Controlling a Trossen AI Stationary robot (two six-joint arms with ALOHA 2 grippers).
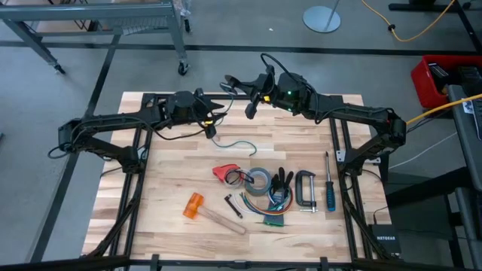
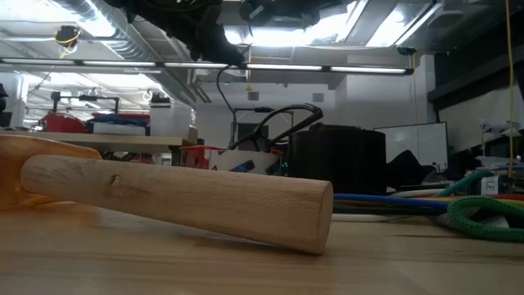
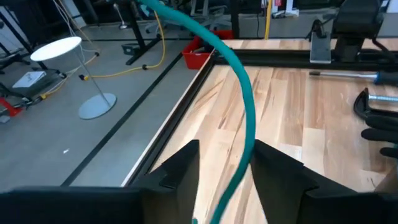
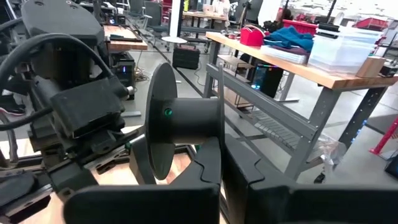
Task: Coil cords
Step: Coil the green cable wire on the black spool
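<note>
Overhead: wood table (image 1: 173,181); left gripper (image 1: 213,114) jaws spread round cord (image 1: 239,144); right gripper (image 1: 254,98) clamps spool (image 4: 177,121).

The cord (image 1: 235,144) is thin, with a teal-green colour along most of its length. It lies loose on the wooden table, near the far edge, and makes an open wavy curve, not a coil. One end rises from the table toward the left arm. In the left wrist view the cord (image 3: 244,109) passes as a green arc between two dark fingers, touching the right one. Its small end piece I cannot make out.
</note>
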